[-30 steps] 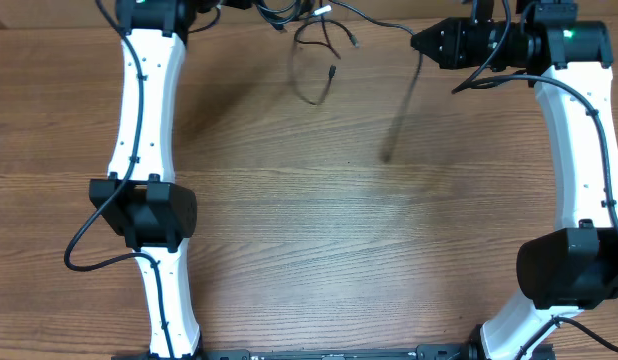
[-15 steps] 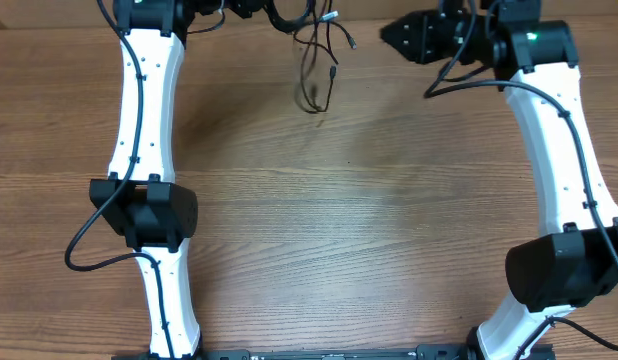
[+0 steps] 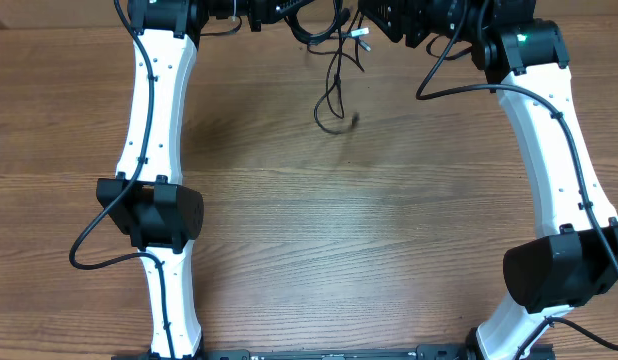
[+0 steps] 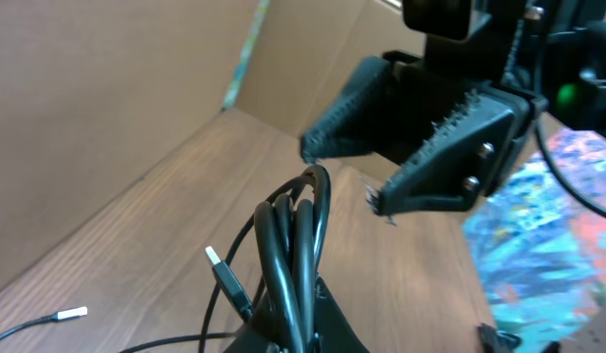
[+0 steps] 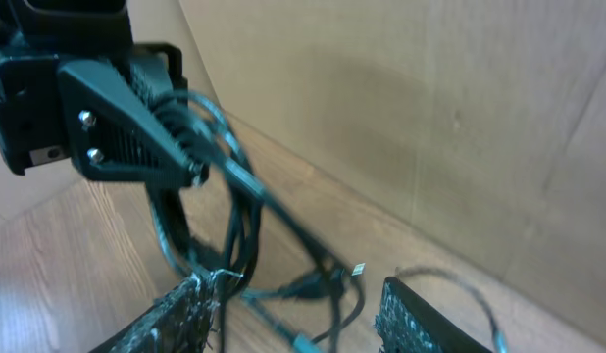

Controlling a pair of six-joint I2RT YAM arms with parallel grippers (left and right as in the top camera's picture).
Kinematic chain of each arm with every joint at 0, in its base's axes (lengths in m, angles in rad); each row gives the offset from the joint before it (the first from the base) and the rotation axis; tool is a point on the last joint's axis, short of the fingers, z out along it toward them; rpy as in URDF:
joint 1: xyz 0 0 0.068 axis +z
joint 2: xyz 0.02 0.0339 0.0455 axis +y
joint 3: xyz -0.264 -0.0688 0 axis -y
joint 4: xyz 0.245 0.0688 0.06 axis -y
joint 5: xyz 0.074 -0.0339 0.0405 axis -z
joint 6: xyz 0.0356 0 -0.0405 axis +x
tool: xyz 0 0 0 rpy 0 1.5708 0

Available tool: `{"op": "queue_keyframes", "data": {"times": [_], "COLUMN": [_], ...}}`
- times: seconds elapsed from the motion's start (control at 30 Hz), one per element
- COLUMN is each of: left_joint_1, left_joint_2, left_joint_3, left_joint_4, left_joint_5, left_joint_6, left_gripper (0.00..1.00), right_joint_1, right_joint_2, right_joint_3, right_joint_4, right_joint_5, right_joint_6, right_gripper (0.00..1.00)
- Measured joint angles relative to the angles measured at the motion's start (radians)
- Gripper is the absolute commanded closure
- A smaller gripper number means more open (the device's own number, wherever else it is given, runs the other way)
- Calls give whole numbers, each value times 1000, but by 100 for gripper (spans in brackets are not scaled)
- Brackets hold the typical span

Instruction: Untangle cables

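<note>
The left gripper (image 5: pixel 190 147) is clenched on the bundle of black cables (image 4: pixel 293 235) and holds it above the table (image 3: pixel 389 250). One loose loop (image 3: pixel 334 100) hangs from this gripper toward the wood. The right gripper (image 4: pixel 342 175) faces the left gripper closely, its jaws apart and holding nothing. In my judgement the step in hand is passing the bundle to the right gripper. The next move calls for closing on the bundle with the right gripper as the left gripper lets go.
</note>
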Motion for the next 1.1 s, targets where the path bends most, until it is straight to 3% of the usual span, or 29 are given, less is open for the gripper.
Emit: {"op": "queue_keyframes", "data": {"times": [0.67,0.83,0.97,1.1], "left_joint_1": [-4,-18,-20,-20], "left_joint_2": [0,0,0,0], "left_joint_3": [0,0,0,0], "left_joint_4": [-13,2,12,12], "left_joint_5": [184,194,200,197], "left_joint_6": [18,18,18,17], "left_gripper": [96,96,96,91], "right_joint_1": [40,74,78,77], "right_joint_2": [4,26,35,35], "right_joint_3": [0,0,0,0], "right_joint_4": [89,40,10,-28], "right_joint_5": [-141,-162,-179,-181], "right_joint_6": [-64,-73,-78,-66], "right_gripper": [48,65,96,96]}}
